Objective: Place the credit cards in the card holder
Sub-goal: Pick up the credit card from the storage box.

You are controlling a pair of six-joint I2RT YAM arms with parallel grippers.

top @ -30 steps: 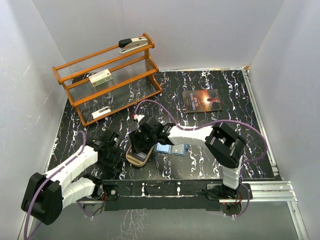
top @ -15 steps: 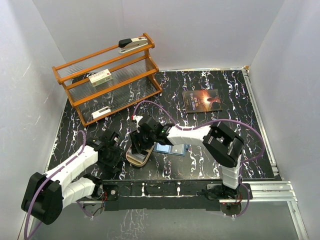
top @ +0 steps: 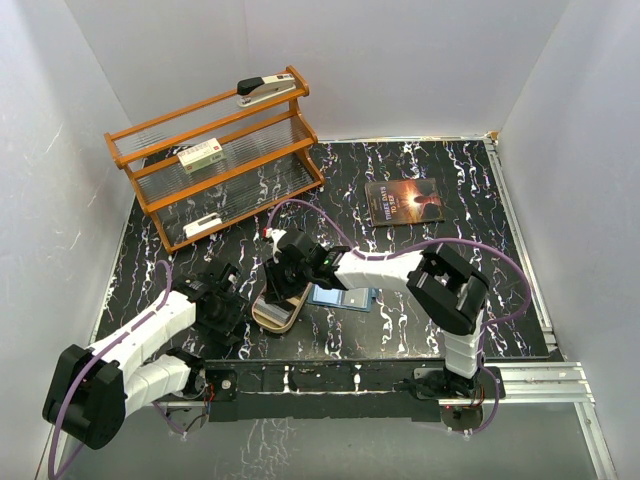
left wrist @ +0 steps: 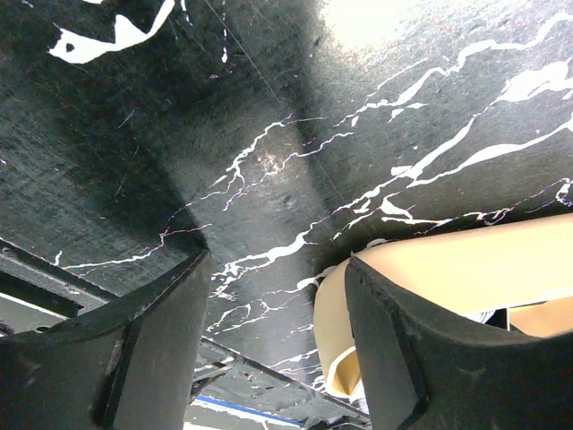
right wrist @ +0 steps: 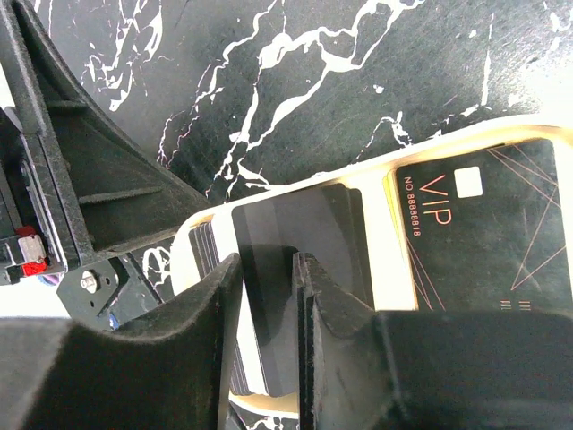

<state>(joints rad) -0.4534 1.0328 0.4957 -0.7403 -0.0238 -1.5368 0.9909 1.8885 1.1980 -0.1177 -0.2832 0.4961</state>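
Robot laboratory test cell. Plain white walls [top: 400, 60] boxed in a black marbled tabletop [top: 450, 200] on three sides. The left arm [top: 140, 335] and right arm [top: 400, 268] were bolted beside an aluminium rail [top: 540, 375] at its near edge, trailing purple cables [top: 500, 255]. Office props stood on the tabletop: a wooden rack [top: 215, 150] bearing a stapler [top: 265, 88], and a book [top: 404, 202].
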